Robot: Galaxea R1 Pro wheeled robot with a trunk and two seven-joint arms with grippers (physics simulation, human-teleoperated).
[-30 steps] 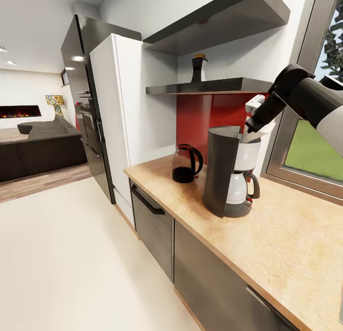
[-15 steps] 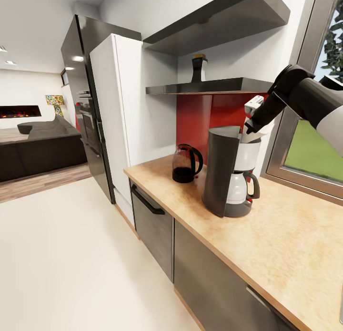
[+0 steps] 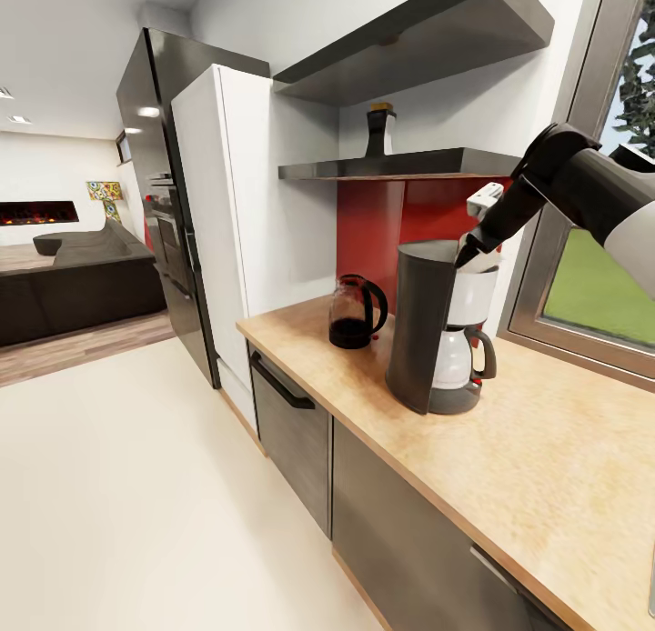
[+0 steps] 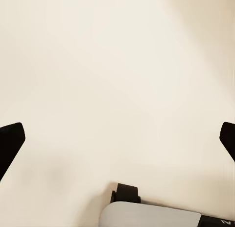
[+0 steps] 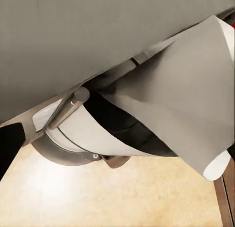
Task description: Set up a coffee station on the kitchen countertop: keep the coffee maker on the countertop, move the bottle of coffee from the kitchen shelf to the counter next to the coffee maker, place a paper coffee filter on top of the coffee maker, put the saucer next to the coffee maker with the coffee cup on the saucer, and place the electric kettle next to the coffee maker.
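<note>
On the kitchen countertop point(image 3: 546, 458) you have one coffee maker point(image 3: 441, 326) and one electric kettle point(image 3: 355, 311) holding dark liquid, your right gripper point(image 3: 466, 252) has released one paper coffee filter point(image 5: 186, 99) on the maker's top, left gripper point(image 4: 117, 138) fingers are wide.

Bright even light, sharp render, soft shadows

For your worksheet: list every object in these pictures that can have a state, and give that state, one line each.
coffee maker: upright on the countertop, carafe in place.
paper coffee filter: at the coffee maker's top, by the right end effector.
electric kettle: upright on the countertop.
bottle of coffee: standing on the kitchen shelf.
left end effector: open, empty.
</note>
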